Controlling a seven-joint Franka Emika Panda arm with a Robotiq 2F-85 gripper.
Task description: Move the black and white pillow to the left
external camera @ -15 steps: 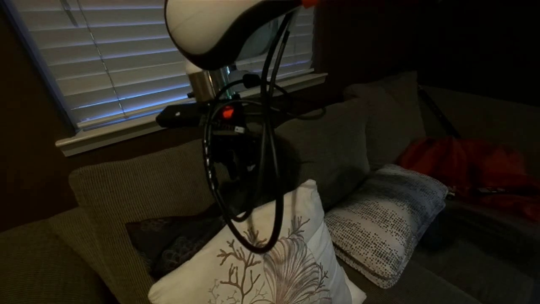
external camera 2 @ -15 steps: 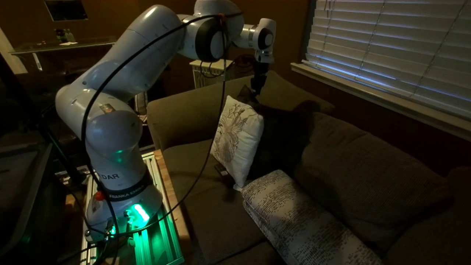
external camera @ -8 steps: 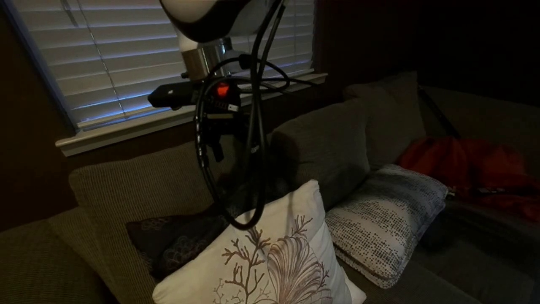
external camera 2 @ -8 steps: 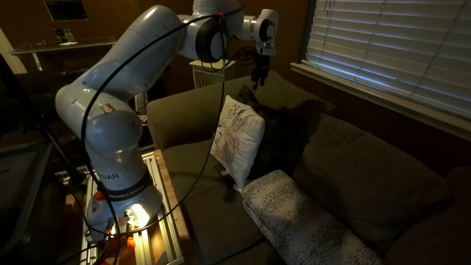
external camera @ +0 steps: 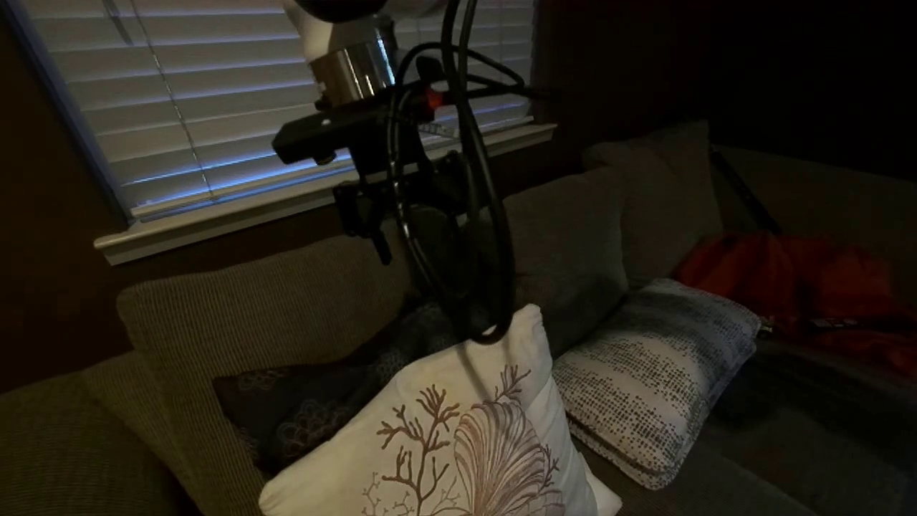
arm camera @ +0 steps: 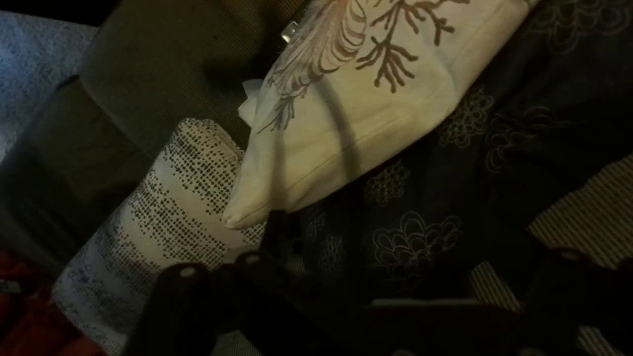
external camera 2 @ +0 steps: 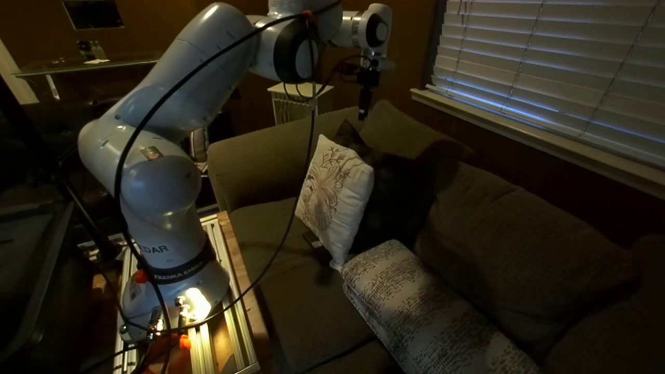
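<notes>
Below the pincer (external camera 2: 363,114), seemingly aside, dotted pillow (external camera 2: 423,306).

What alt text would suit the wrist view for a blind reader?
A black and white pillow at left on a couch, seen from above, partly hidden by a white coral-print pillow. A dark flowered pillow is at right; the robot's gripper crosses the bottom.

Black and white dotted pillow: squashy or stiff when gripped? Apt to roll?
The dotted pillow looks plump and fabric-covered, so it should probably squash in a grip. Lying broad face up on the couch, it would likely slide rather than roll.
</notes>
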